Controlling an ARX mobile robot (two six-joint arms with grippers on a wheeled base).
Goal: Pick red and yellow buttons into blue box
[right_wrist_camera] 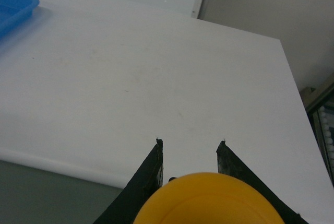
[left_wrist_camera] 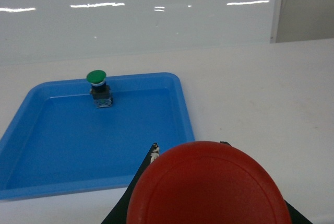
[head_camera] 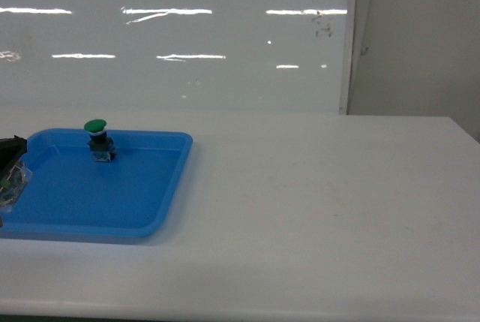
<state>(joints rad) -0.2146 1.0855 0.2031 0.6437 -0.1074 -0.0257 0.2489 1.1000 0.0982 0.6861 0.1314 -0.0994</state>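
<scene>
Near the shallow tray's (left_wrist_camera: pixel 182 109) front corner, the red button (left_wrist_camera: pixel 209 185) is clamped in the left gripper (left_wrist_camera: pixel 209 203); the yellow button (right_wrist_camera: pixel 209 200) is clamped in the right gripper (right_wrist_camera: pixel 190 153), well right. The blue box is in view, toward the worktop's left side.

A shallow blue tray (head_camera: pixel 161 187) with low rounded edges lies on the white worktop (head_camera: pixel 322 202) toward its left side. A push-button switch with a green cap (head_camera: pixel 97 140) stands upright inside the tray near its far edge. A glossy white wall panel (head_camera: pixel 187 37) rises behind the worktop's far edge.
</scene>
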